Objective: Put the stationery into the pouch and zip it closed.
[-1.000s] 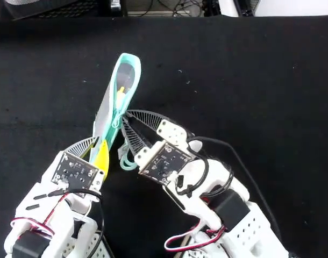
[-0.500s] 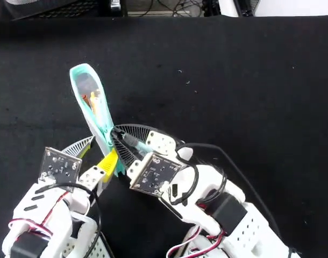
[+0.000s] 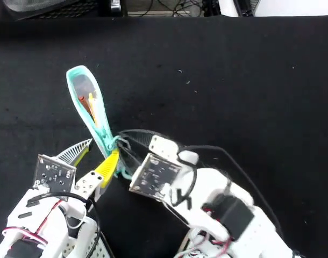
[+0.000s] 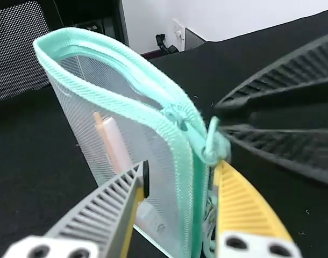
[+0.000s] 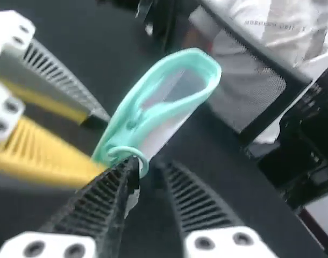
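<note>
A mint-green mesh pouch [image 3: 91, 107] stands on its long edge, its open end pointing away from the arms. An orange pen [image 3: 89, 102] and a pale one [image 4: 113, 142] lie inside it. My left gripper [image 3: 103, 149] is part open around the pouch's near end [image 4: 126, 123], grey finger on the mesh side and yellow finger [image 4: 239, 209] along the zip edge. My right gripper [image 3: 121, 146] comes in from the other side, its black fingers just parting at the ring-shaped zipper pull [image 4: 211, 148] at the near end of the zip. The same ring [image 5: 123, 156] sits at my right gripper's [image 5: 148, 167] fingertips.
The table [image 3: 244, 86] is covered in black cloth, with open room to the right and beyond the pouch. Dark equipment and cables [image 3: 153, 6] line the far edge. Both arm bases crowd the near edge.
The pouch has swung from leaning right to leaning left, most of it in the first half second. The right gripper moved nearer while the left hardly moved, and both have started to open.
</note>
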You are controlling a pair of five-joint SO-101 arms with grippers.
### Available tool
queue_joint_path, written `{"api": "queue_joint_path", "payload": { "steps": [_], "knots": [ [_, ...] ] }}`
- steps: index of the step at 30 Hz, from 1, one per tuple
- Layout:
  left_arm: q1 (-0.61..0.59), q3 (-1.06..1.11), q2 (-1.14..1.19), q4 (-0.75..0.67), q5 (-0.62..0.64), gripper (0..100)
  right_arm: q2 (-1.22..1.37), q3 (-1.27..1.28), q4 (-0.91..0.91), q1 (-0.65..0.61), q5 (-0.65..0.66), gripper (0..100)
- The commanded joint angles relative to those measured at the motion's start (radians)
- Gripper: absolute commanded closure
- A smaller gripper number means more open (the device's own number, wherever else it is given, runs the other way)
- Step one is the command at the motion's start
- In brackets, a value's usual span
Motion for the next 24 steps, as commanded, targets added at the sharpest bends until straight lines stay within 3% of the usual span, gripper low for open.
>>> {"api": "queue_joint_path", "payload": {
  "steps": [1,7,11,24],
  "knots": [
    [0.007,-0.008,0.003,-0.005,-0.014,78,-0.067,-0.065,0.129,-0.012,-0.003,76.6],
    [0.007,-0.008,0.005,-0.005,-0.032,78,-0.137,0.035,0.155,-0.025,-0.008,74.1],
    [0.007,-0.008,0.005,-0.005,-0.034,78,-0.154,0.097,0.147,-0.109,-0.083,74.1],
    [0.007,-0.008,0.002,-0.003,-0.034,78,-0.150,0.341,-0.176,-0.123,-0.181,77.1]
  ]
}}
